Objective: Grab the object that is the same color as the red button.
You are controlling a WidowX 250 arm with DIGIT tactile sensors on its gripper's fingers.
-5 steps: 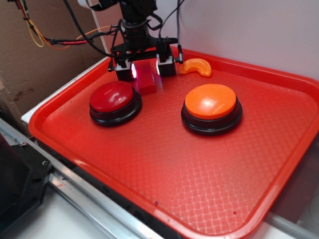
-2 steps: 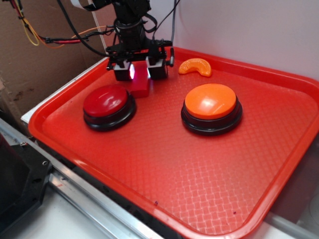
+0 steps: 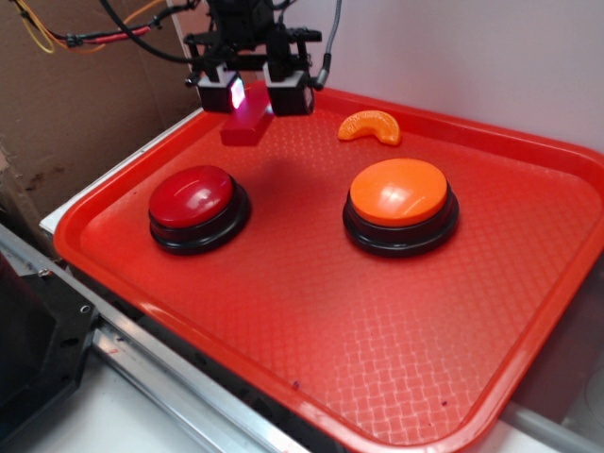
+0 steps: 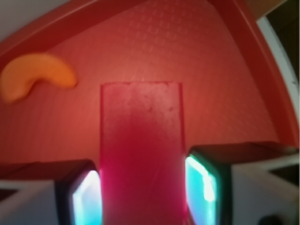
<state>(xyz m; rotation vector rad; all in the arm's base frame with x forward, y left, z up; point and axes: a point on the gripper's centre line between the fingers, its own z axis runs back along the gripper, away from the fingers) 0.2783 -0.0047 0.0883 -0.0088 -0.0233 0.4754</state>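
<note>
Gripper (image 3: pixel 252 97): positioned over the far left part of the tray; both pads pinch the red block, one on each long side
Gripper, wrist view (image 4: pixel 142 192): pads (image 4: pixel 86 198) glow cyan-white on their inner faces; the block fills the gap between them, in contact on both sides
Red block (image 3: pixel 244 125): brick-shaped, clamped near one end; its other end sticks out roughly level from between the pads, toward the camera, apparently clear of the tray surface
Red block, wrist view (image 4: pixel 141 154): extends forward from between the pads; the top face is dull and lightly speckled; the far end is square-cut
Red button (image 3: pixel 192 196): glossy dark red dome on a black round base; stands on the left half of the tray, nearer the camera than the gripper and apart from it
Orange button (image 3: pixel 398 192): orange dome on a black base; stands on the tray to the right of the red button, well apart from it
Orange segment (image 3: pixel 370 126): curved piece lying near the far rim, right of the gripper; in the wrist view (image 4: pixel 34 78) it appears at upper left, apart from the block
Tray (image 3: pixel 311 330): red, textured floor, raised rim; holds both buttons and the orange segment
</note>
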